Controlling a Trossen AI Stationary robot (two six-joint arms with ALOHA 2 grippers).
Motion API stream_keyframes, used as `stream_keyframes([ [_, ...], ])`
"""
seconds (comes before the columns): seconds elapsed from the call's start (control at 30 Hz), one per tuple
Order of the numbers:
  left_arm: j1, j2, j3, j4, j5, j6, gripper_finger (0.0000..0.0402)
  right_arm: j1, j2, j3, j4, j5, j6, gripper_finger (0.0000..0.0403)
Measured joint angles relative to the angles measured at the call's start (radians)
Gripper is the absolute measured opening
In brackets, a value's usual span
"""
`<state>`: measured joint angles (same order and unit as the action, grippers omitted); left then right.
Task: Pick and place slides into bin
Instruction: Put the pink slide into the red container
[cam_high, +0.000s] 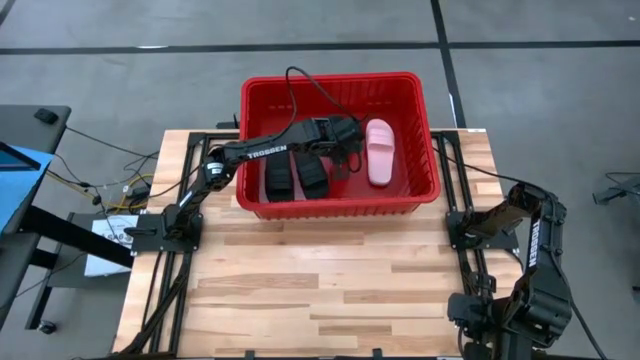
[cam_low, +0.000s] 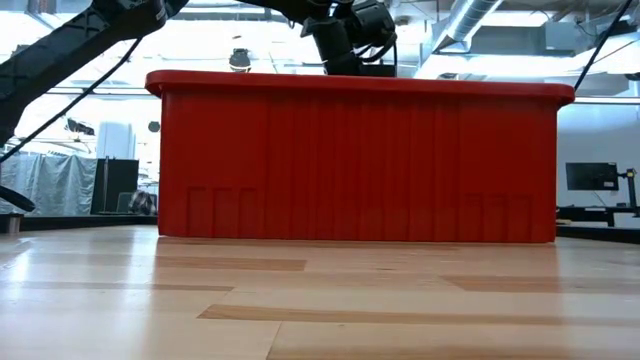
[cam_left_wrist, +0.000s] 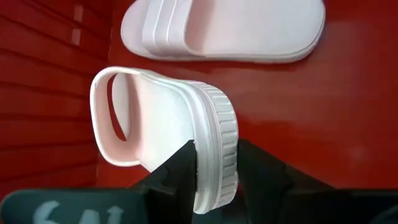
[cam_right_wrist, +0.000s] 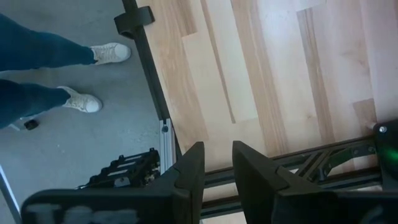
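Note:
The red bin (cam_high: 340, 140) stands at the table's far middle. On its floor lie two black slides (cam_high: 278, 176) (cam_high: 313, 179) and one pale pink slide (cam_high: 380, 150), which also shows in the left wrist view (cam_left_wrist: 230, 28). My left gripper (cam_high: 350, 152) reaches down into the bin beside that pink slide and is shut on the second pink slide (cam_left_wrist: 155, 130). In the low view the bin's wall (cam_low: 360, 165) hides the gripper and all the slides. My right gripper (cam_right_wrist: 217, 171) waits at the table's right edge, open by a narrow gap and empty. My left gripper pinches the pink slide's sole (cam_left_wrist: 214, 168) between its two fingers, one on the footbed side and one on the underside, with the ribbed rim between them, at the end away from the strap. The fingers come from above. The slide is turned on edge, its strap (cam_left_wrist: 109, 118) farthest from the gripper; whether it touches the bin floor I cannot tell.
The bin's slotted wall (cam_left_wrist: 43, 93) is close beside the held slide. Bare wooden tabletop (cam_high: 320, 290) lies in front of the bin. Black arm frames (cam_high: 170, 240) (cam_high: 470, 250) flank the table. A person's legs (cam_right_wrist: 56, 68) stand on the floor beyond the table's near edge.

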<state>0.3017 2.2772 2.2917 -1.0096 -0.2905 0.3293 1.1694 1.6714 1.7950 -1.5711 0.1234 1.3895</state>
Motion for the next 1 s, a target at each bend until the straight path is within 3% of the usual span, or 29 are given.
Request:
stream_keyframes([
  [0.63, -0.002, 0.000, 0.000, 0.065, 0.067, 0.028, 0.0103, 0.000, 0.000, 0.000, 0.000, 0.000, 0.018, 0.0075],
  [1.0, -0.002, 0.000, 0.000, 0.059, 0.003, 0.029, 0.0190, 0.000, 0.000, 0.000, 0.000, 0.000, 0.019, 0.0075],
])
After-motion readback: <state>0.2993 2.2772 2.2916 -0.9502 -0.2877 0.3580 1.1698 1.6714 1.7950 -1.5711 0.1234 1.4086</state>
